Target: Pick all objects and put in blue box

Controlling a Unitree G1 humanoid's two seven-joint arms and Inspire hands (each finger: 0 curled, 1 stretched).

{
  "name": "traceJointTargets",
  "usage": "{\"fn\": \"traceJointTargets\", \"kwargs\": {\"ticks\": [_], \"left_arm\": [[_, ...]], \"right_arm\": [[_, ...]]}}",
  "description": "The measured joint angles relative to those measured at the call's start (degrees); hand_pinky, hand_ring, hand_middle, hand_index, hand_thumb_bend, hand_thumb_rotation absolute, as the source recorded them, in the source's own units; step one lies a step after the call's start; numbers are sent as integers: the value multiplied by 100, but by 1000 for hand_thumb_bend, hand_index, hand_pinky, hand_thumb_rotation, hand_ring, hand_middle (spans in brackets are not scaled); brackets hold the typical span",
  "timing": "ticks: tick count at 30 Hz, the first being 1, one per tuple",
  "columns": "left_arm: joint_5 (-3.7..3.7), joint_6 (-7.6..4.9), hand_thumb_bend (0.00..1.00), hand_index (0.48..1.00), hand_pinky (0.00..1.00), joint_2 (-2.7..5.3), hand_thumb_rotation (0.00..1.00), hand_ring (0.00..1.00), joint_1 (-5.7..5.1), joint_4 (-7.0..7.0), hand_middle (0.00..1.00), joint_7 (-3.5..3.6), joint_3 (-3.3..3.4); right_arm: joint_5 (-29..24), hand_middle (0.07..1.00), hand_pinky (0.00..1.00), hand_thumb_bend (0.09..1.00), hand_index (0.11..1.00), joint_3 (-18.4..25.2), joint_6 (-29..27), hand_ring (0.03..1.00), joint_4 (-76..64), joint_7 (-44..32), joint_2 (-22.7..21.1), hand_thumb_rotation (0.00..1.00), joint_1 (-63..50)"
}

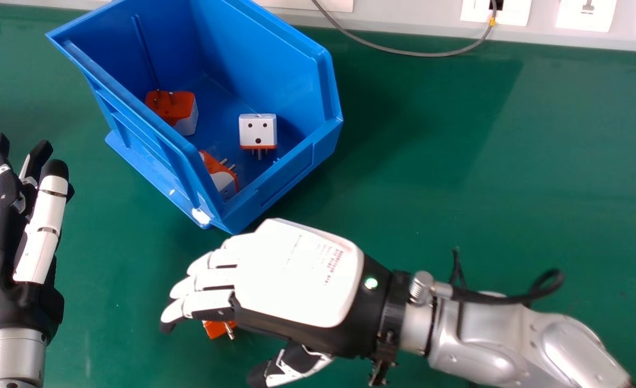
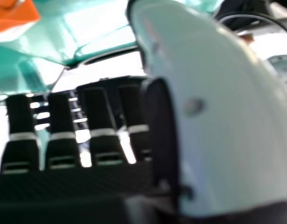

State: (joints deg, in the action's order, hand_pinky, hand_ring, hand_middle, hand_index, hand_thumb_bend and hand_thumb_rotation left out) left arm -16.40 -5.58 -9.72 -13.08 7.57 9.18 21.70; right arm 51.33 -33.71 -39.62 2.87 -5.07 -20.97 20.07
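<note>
I have my right hand (image 1: 296,269) over an orange adapter (image 1: 215,327), fingers (image 1: 210,278) loosely extended, thumb well apart, gripping nothing. The blue box's (image 1: 294,170) near corner lies close beyond it, with green surface (image 1: 458,188) stretching right. A strip of surface separates my left hand (image 1: 5,269) from the box.

In the lower centre of the frame, the right hand (image 1: 296,275) has a smooth white back plate bearing fine printed markings (image 1: 331,267), white finger covers, black underparts and a glowing green light (image 1: 371,283). Toward the lower right come a ribbed metal fitting (image 1: 421,288), a black cable (image 1: 479,296) and a glossy, rounded silver forearm (image 1: 479,345). At the left edge, the black-and-white left hand (image 1: 11,269) has black fingertips (image 1: 55,168) and joins a silver cylindrical forearm (image 1: 8,355).
</note>
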Motion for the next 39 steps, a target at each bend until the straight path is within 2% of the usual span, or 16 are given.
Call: {"fn": "traceJointTargets", "kwargs": {"ticks": [6,10,21,28,32,39], "left_arm": [[10,0,300,970,940,0,628,964,0,-3,967,-15,-2],[61,2,294,970,939,0,633,963,1,-3,967,-61,-13],[63,5,294,968,938,0,632,962,3,-3,965,-67,-17],[59,58,302,966,937,13,649,962,0,26,965,-98,-28],[59,61,298,966,936,12,646,960,2,33,963,-85,-38],[55,9,309,966,934,6,656,963,14,-25,967,-18,-34]], "right_arm": [[301,812,667,306,768,-220,-3,798,415,-33,71,0,470],[483,834,669,328,787,-385,18,816,696,-37,159,0,744],[562,863,711,326,809,-516,460,852,913,-249,426,0,1056],[696,868,720,325,815,-627,802,857,1075,-254,579,0,1074],[779,865,718,328,816,-699,957,857,1237,-248,712,0,1101],[780,866,700,355,823,-831,1157,852,1603,-453,788,0,1246]]}}
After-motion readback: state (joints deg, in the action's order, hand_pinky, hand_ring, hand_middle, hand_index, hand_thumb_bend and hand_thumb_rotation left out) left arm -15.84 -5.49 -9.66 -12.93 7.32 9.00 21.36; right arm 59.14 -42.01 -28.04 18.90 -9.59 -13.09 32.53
